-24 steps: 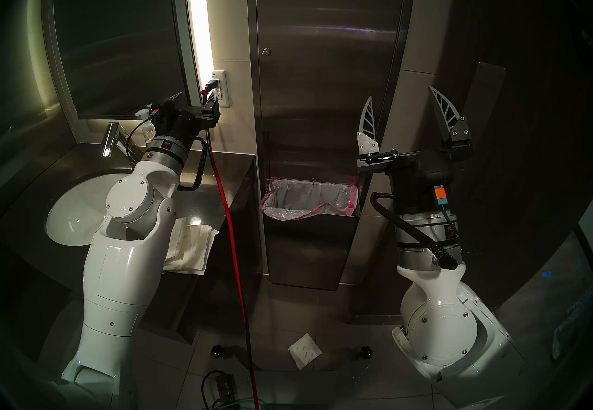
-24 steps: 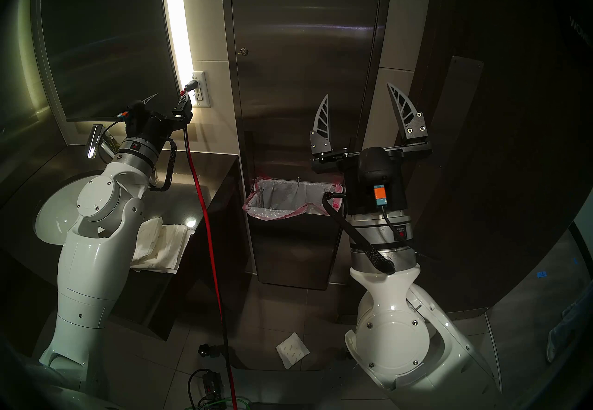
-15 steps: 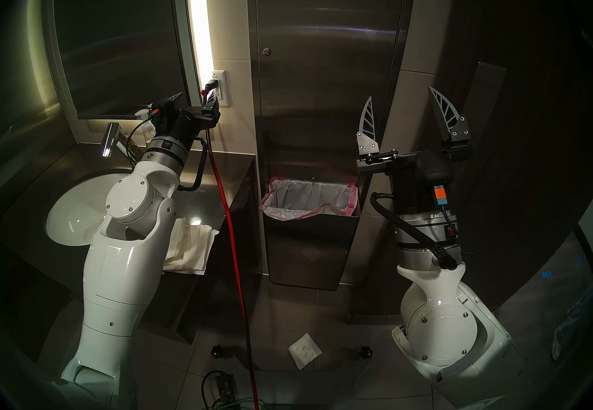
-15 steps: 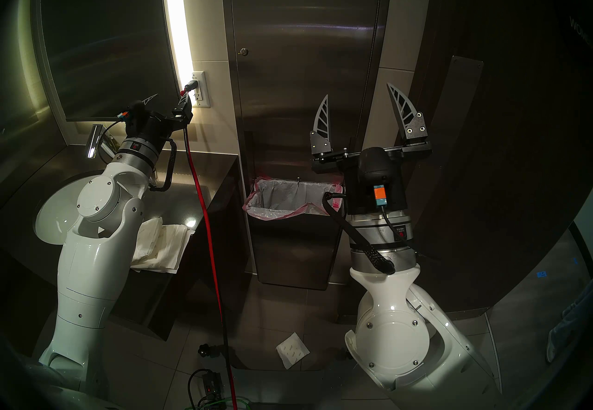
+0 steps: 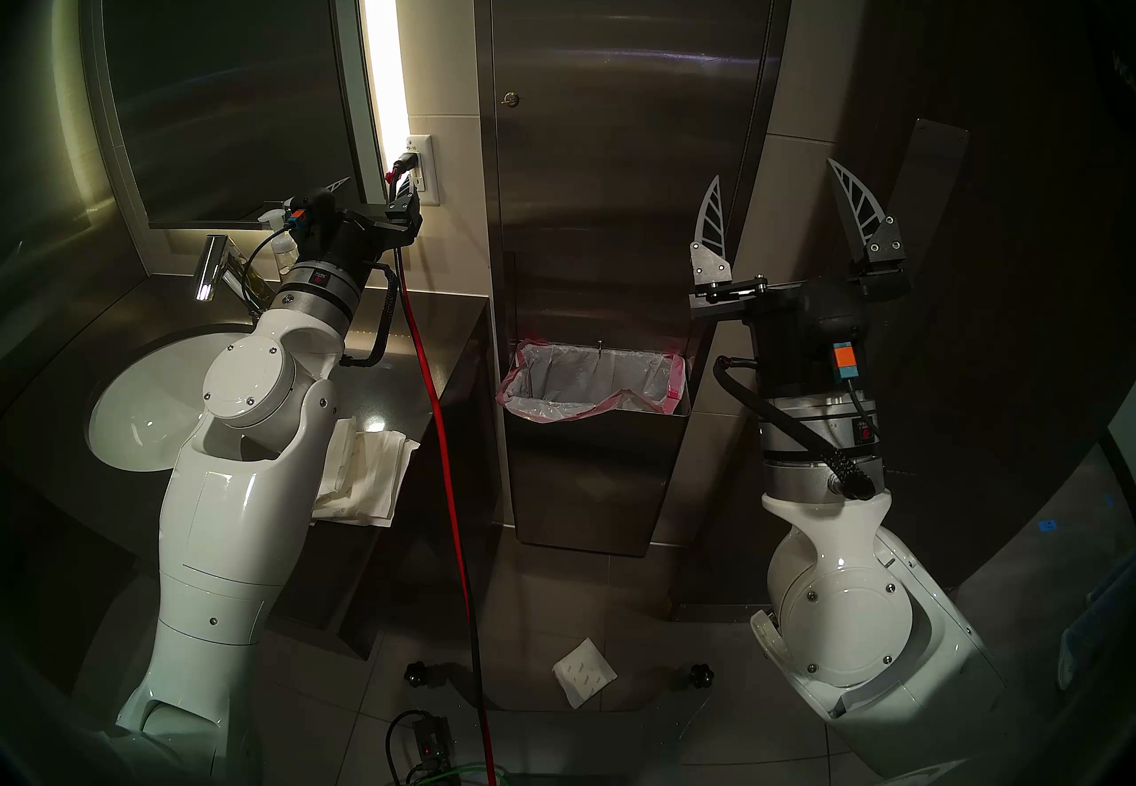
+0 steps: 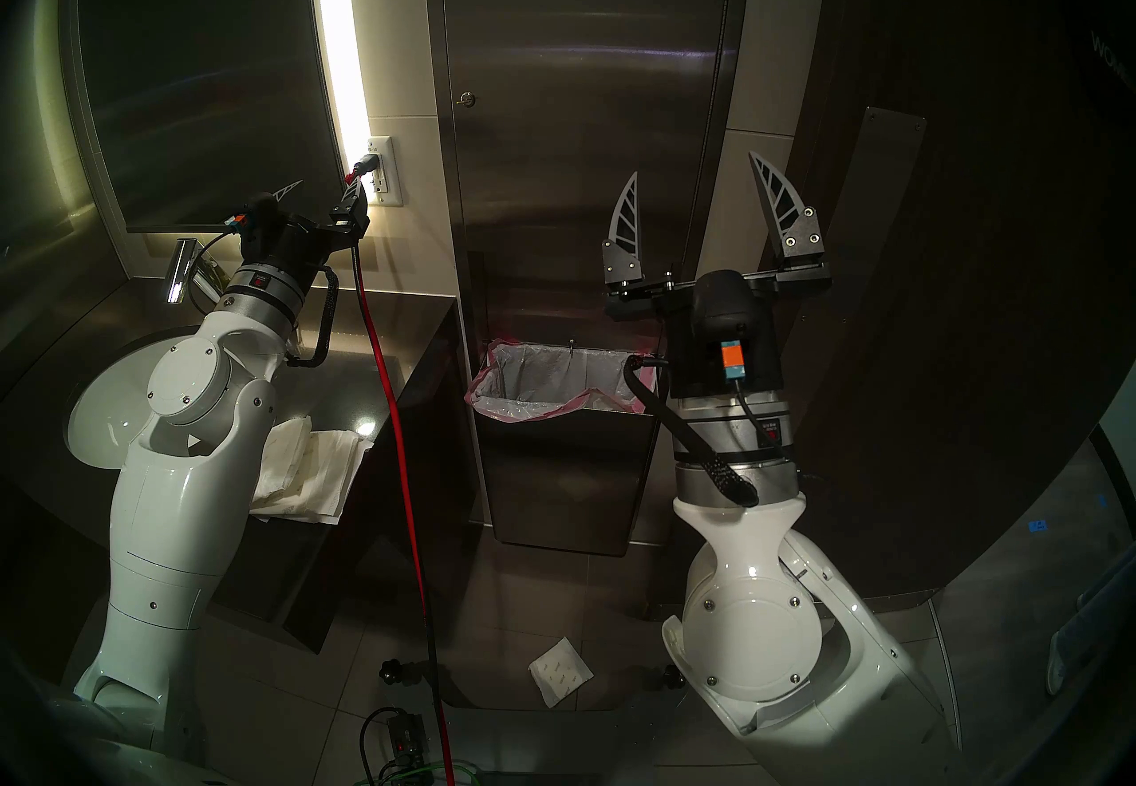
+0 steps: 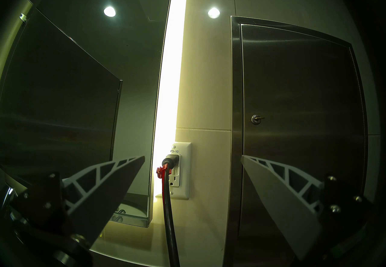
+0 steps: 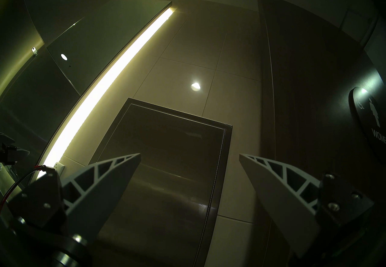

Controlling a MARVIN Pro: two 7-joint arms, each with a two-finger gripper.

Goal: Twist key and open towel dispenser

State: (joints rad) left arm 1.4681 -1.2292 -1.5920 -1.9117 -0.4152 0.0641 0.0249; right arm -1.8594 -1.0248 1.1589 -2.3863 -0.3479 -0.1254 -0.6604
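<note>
- While both arms hang clear of the wall, your towel dispenser (image 5: 627, 151) stands shut at the centre of the head view, its long steel door flush in the frame.
- You find the key (image 5: 509, 100) at about 9 o'clock on that door, a small brass bit sticking out of the round lock (image 7: 255, 119), near the door's left edge.
- Your left gripper (image 7: 192, 158) has its fingers spread wide and holds nothing; it sits in front of the wall outlet (image 7: 181, 170), with the key up at 2 o'clock from it in the wrist view.
- Your right gripper (image 5: 776, 191) is also spread wide and empty, fingers pointing up, at 4 o'clock from the key and well apart from it.
- Below the door, at 6 o'clock, you see the waste bin (image 5: 593, 459) with its pink-edged liner.
- A red cable (image 5: 430, 397) runs down from the outlet, between the counter (image 5: 430, 305) and the dispenser.
</note>
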